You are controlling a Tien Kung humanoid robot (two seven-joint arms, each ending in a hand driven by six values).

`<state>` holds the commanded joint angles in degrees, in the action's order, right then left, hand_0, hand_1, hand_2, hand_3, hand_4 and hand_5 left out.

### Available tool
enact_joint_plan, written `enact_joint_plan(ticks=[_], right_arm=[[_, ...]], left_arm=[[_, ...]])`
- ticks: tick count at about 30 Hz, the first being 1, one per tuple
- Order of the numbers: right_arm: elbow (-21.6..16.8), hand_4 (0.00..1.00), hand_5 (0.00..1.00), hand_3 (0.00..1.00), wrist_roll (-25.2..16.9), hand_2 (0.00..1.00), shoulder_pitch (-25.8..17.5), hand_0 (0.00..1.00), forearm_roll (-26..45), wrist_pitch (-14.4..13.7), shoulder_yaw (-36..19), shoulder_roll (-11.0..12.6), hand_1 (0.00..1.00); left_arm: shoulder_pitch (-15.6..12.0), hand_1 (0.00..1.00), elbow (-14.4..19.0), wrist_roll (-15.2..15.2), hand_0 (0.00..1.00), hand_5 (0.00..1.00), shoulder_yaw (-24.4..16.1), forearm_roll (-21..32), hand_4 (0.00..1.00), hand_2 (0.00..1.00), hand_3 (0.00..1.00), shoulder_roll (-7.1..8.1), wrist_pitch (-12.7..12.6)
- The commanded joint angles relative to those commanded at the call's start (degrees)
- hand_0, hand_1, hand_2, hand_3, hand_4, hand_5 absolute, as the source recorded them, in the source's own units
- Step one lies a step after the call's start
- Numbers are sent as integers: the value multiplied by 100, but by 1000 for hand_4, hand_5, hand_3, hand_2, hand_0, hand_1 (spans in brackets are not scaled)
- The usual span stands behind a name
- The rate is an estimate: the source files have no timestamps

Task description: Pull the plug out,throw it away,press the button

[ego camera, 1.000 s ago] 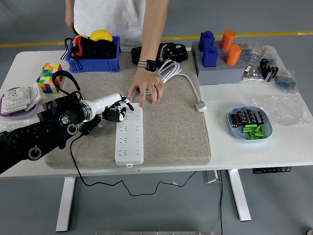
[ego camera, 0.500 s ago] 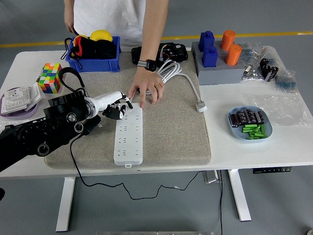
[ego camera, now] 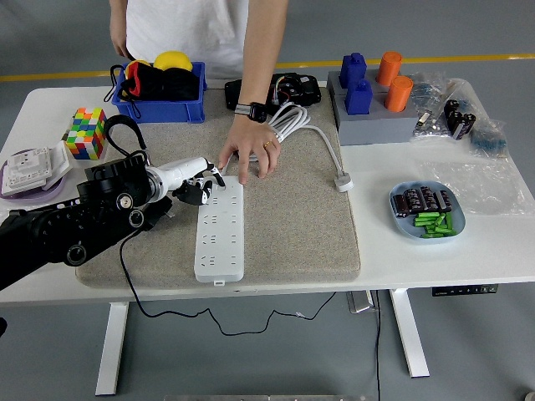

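Smooth white plastic power strip (ego camera: 220,234), rough grey felt mat (ego camera: 301,225).

The robot hand (ego camera: 199,189) is curled at the far end of the power strip (ego camera: 220,230) on the mat (ego camera: 292,225). That end is pinned by a person's hand (ego camera: 253,154).

Left hand (ego camera: 194,189) slightly farther up along the power strip (ego camera: 221,231).

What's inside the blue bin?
The blue bin holds a yellow ball and some black and red stuff piled together. Anything underneath that pile is hidden.
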<state>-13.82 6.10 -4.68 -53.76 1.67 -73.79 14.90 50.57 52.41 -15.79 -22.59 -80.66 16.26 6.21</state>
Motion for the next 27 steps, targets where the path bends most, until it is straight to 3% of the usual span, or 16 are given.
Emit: enact_joint_plan(ticks=[15,21,27], right_arm=[[1,758,631,655,-10,665,27,733,18,-4,108,35,688],[12,758,631,655,-12,665,27,733,28,-7,154,48,688],[-10,758,631,655,-14,665,46,733,31,-7,200,82,688]], left_arm=[[5,31,117,-32,16,2,225,51,49,136,703,134,34],[-51,31,457,51,16,2,-349,-28,47,136,706,290,-21],[-160,31,584,163,15,2,-870,-206,40,139,697,401,1]])
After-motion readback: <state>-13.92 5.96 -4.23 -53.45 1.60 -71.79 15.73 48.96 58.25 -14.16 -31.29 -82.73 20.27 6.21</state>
